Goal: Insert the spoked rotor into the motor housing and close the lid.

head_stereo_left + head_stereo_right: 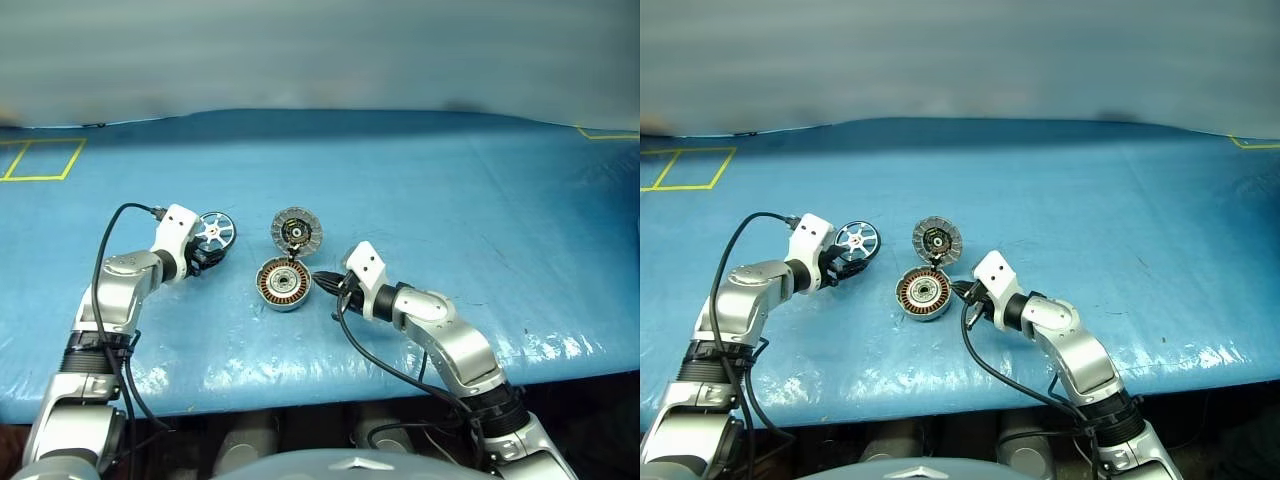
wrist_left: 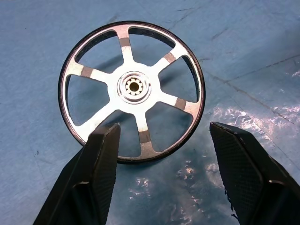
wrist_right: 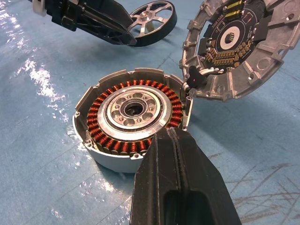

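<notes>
You will find no legible text, label, brand or number on anything here. The round silver lid with its dark circuit-board centre (image 3: 234, 44) carries rows of small gold and dark components, but no marking on them can be read. The only sign-like marks are the thin yellow outlines (image 1: 38, 160) taped on the blue table covering (image 1: 450, 200), and they carry no lettering.
</notes>
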Controlling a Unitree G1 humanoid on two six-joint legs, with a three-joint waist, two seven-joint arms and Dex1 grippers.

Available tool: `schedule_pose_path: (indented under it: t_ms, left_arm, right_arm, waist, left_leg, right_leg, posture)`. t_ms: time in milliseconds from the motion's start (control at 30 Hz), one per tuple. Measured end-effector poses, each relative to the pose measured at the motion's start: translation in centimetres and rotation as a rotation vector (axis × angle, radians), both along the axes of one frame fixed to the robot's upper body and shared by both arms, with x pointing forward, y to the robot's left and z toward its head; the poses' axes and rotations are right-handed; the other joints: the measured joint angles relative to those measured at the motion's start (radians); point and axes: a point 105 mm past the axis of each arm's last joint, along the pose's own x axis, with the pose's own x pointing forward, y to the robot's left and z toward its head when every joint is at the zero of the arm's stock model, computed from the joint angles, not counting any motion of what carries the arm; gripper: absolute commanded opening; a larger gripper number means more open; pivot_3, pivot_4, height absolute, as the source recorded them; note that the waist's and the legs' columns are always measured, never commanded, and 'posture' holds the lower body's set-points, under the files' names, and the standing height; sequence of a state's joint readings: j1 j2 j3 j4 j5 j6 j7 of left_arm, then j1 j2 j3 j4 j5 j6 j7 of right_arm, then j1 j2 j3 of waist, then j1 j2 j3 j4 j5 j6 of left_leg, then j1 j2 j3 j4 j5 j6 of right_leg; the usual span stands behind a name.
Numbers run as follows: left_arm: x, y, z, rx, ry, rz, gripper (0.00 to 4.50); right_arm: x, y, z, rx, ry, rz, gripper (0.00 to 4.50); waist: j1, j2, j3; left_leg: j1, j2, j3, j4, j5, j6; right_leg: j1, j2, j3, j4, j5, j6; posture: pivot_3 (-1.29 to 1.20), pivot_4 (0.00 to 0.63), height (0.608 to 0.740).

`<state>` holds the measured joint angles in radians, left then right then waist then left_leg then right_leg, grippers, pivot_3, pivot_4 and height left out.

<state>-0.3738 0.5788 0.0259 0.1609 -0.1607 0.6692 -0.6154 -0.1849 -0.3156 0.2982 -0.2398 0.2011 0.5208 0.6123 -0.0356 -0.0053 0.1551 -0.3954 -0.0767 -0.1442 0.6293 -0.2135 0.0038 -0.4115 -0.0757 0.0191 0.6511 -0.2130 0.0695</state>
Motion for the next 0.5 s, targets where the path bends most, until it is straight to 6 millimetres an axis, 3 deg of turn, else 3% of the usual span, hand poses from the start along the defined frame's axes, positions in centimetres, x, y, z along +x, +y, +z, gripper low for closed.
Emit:
schedule_pose_path:
  t_ms: [100,367,500]
  left_arm:
    - [0.05,0.0,-0.09,-0.003,0.0,0.013,2.23]
    - [0.17,0.17,-0.22,0.001,0.006,0.036,2.23]
    - [0.21,0.2,-0.23,0.003,0.004,0.042,1.37]
  right_arm:
    - [0.0,-0.02,-0.02,-0.001,0.0,-0.001,0.0]
    - [-0.02,-0.11,-0.12,-0.007,0.001,-0.003,0.0]
    - [0.0,-0.15,-0.16,-0.012,0.0,-0.004,0.0]
  waist:
    - [0.0,0.0,0.0]
    - [0.0,0.0,0.0]
    - [0.0,0.0,0.0]
  left_leg:
    - [0.0,0.0,0.0,0.0,0.0,0.0]
    - [0.0,0.0,0.0,0.0,0.0,0.0]
    - [0.0,0.0,0.0,0.0,0.0,0.0]
  right_leg:
    - [0.0,0.0,0.0,0.0,0.0,0.0]
    - [0.0,0.0,0.0,0.0,0.0,0.0]
    - [0.0,0.0,0.0,0.0,0.0,0.0]
  posture:
    - [0.0,0.15,0.74]
    - [0.0,0.15,0.74]
    - [0.0,0.15,0.74]
